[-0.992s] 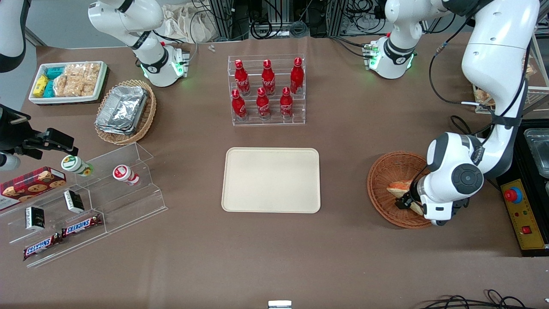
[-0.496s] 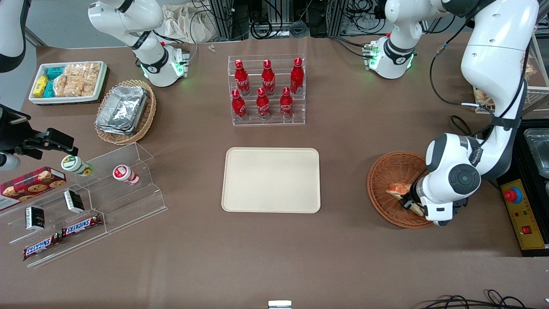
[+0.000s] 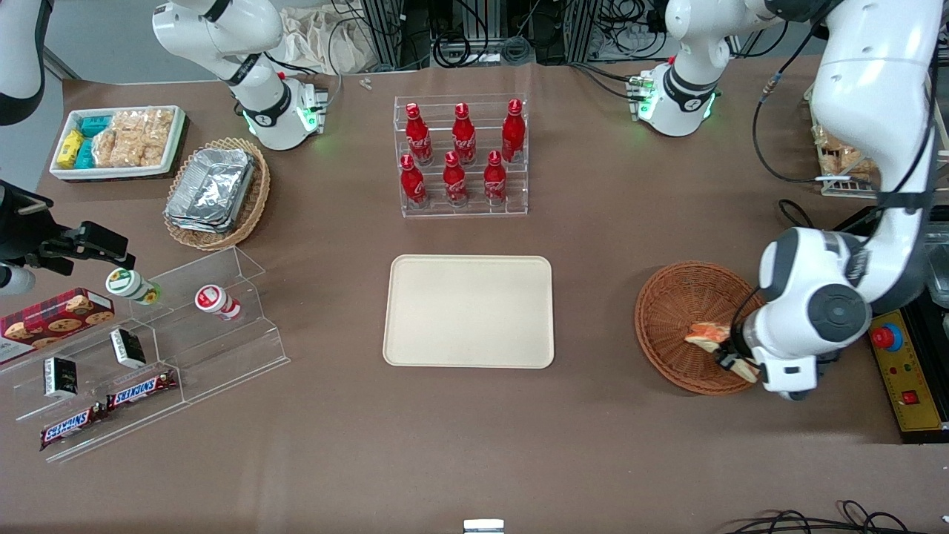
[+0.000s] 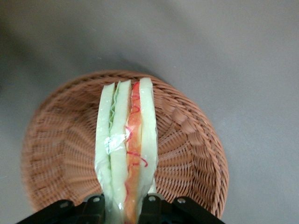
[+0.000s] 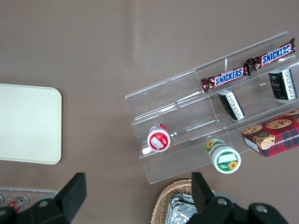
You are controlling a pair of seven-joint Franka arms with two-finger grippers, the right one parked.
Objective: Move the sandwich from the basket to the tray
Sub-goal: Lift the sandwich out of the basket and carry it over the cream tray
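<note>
Gripping the sandwich (image 4: 126, 149) around its middle, the gripper (image 4: 122, 205) hangs above the basket (image 4: 196, 154), fingers (image 4: 93, 205) pressed against the outer bread slices with the wedge sticking out past them. In the front view the sandwich (image 3: 708, 334) shows over the basket (image 3: 671, 311), toward the edge nearest the working arm, with the gripper (image 3: 730, 357) just beside it under the arm's wrist. The tray (image 3: 468, 311) lies well apart, toward the middle of the table, with nothing on it.

The hold looks thin: only a small part of the wedge sits between the fingers, and the clear wrap (shiny, probably slippery) could let the bread slide out during the carry. Since most of its length overhangs, a quick swing toward the tray might tip or twist it in the grasp, or drop it onto the bare table between basket and tray. Squeezing harder could crush the soft slices and push the filling out. A low carry could also catch the basket's rim and drag the basket along.

Against the front view a second ago, the wrist has shifted toward the working arm's end of the table, and the sandwich has moved with it across the basket, so the lift appears under way. The basket and tray have not moved.
</note>
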